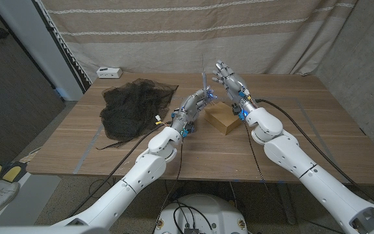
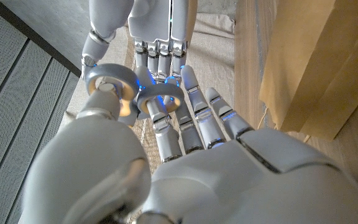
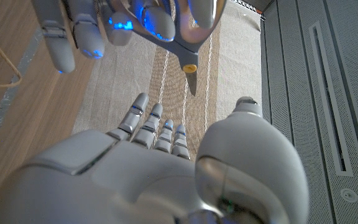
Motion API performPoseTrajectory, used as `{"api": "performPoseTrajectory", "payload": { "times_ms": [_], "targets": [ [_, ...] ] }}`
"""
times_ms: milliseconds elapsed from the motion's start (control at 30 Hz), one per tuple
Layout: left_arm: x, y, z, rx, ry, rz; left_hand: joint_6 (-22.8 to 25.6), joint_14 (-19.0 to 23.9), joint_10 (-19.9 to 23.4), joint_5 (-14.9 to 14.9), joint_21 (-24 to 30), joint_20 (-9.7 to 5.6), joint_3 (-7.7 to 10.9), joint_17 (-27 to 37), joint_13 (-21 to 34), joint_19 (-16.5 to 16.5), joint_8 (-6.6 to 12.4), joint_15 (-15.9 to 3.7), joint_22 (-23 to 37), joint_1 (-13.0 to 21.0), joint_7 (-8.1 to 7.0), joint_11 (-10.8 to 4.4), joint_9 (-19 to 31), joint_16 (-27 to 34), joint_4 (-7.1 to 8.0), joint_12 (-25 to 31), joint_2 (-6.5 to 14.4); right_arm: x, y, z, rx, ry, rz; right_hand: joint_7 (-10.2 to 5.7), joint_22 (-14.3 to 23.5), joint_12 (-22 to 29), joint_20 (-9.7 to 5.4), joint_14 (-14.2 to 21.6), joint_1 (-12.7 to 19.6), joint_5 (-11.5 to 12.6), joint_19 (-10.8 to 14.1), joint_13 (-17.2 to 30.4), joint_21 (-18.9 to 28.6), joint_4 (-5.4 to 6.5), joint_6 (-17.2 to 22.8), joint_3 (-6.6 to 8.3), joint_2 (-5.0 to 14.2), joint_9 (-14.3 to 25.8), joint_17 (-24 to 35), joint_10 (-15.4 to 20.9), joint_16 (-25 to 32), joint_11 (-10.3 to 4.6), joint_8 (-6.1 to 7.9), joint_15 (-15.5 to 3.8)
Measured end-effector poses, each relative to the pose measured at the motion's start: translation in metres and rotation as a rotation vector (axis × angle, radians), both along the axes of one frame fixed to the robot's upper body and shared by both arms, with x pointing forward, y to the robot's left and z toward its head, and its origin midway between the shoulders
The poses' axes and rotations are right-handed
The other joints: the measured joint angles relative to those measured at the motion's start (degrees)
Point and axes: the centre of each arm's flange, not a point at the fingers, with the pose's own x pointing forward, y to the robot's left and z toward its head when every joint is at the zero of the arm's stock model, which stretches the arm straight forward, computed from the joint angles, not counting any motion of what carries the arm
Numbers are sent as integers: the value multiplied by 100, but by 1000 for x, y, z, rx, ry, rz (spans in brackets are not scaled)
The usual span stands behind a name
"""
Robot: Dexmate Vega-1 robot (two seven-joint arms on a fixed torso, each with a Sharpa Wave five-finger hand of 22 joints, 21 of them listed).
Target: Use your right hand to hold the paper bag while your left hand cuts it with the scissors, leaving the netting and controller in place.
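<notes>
Gripping grey-handled metal scissors (image 1: 204,84), blades upright, the left hand (image 1: 190,109) sits at frame centre. Just right lies the box-shaped brown paper bag (image 1: 221,118). Above it hovers the right hand (image 1: 229,81), fingers spread, holding nothing.

The paper bag (image 1: 222,117) sits partly hidden behind the right wrist.

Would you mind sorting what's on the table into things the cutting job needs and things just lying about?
Job:
paper bag
scissors, held by the left hand
right hand, raised and holding nothing

Lying about:
black netting
white controller
</notes>
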Motion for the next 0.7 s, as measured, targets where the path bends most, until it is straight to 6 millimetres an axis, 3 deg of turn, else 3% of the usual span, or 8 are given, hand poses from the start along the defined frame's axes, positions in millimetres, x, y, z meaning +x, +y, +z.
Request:
{"api": "performPoseTrajectory", "payload": {
  "times_ms": [167,233,300,700],
  "targets": [
    [-1,-1,-1,-20,-2,-18,-21,25,62,53,0,0,71,-98,-199,0,-69,11,0,0,-21,26,-162,-149,8,-82,-1,0,-1,-1,2,6,-1,0,0,0,0,0,0,0,0,0,0,0,0,0,0,-6,0,0,0,0,0,0],
    [-1,-1,-1,-28,-4,-22,32,69,174,74,0,0,75,-130,-265,0,-106,-27,-10,-22,-65,38,-228,-188,29,-103,-118,0,-1,-2,2,8,-1,0,0,0,0,0,0,0,0,0,0,0,0,0,0,-27,0,0,0,0,0,0],
    [-1,-1,-1,-38,-4,-26,212,155,298,107,0,0,274,-158,-326,0,-113,-29,-15,-100,-119,-8,-301,-232,248,-125,-269,0,-1,-2,3,9,-1,0,0,0,0,0,0,0,-1,1,0,0,0,0,0,-28,-26,0,9,0,0,0],
    [0,-2,-2,-73,10,-49,713,411,760,322,0,1,423,-191,-481,1,-199,-104,-14,-263,-253,-183,-454,-287,444,-128,-644,0,-1,-2,4,13,-2,0,0,0,21,-1,-23,0,20,-27,0,-4,0,-4,23,-28,-53,0,45,0,40,0]
  ]
}}
